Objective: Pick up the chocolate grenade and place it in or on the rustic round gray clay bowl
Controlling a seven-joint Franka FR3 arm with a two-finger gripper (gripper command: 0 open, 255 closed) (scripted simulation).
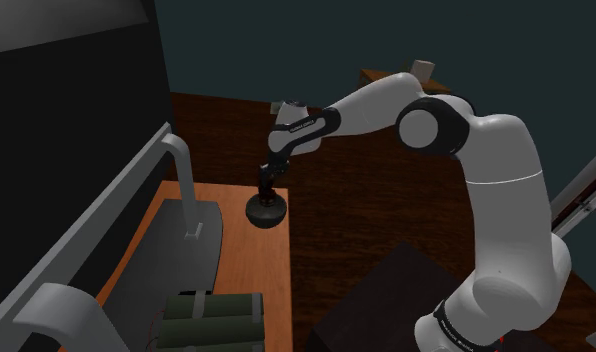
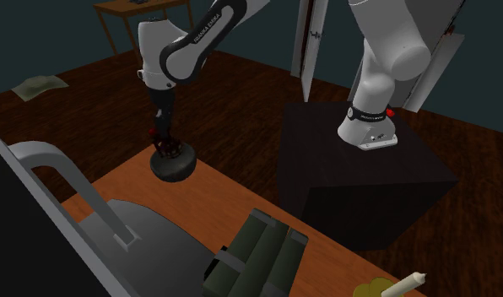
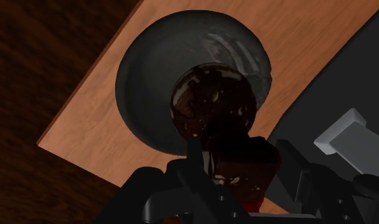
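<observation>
We see the all-black two-finger gripper (image 1: 265, 184) just left of the middle of the shoulder view, pointing straight down from the white arm that reaches in from the right. Its fingers (image 3: 194, 167) are closed most of the way and clasp the upper part of the dark brown, glossy, pale-flecked chocolate grenade (image 3: 208, 105).

The grenade hangs from the gripper directly above the round dark grey bowl (image 1: 267, 213). Its rounded lower end sits over the bowl's hollow, toward one side of it. We cannot tell whether it touches the bowl's inside.

In the second exterior view the gripper (image 2: 163, 142) and the grenade (image 2: 165, 151) stand left of centre in the upper half, with the bowl (image 2: 177, 168) right beneath them.

The bowl rests near the corner of the orange-brown wooden table (image 1: 258, 268). That corner lies toward the upper middle of the shoulder view.

On the same table, lower in the frame, lies a flat grey plate with a curved grey post (image 1: 186, 185), and at the bottom edge an olive-green boxy object (image 1: 214, 316).

The black box stand (image 2: 359, 181) carries the arm's base at the second exterior view's right.
</observation>
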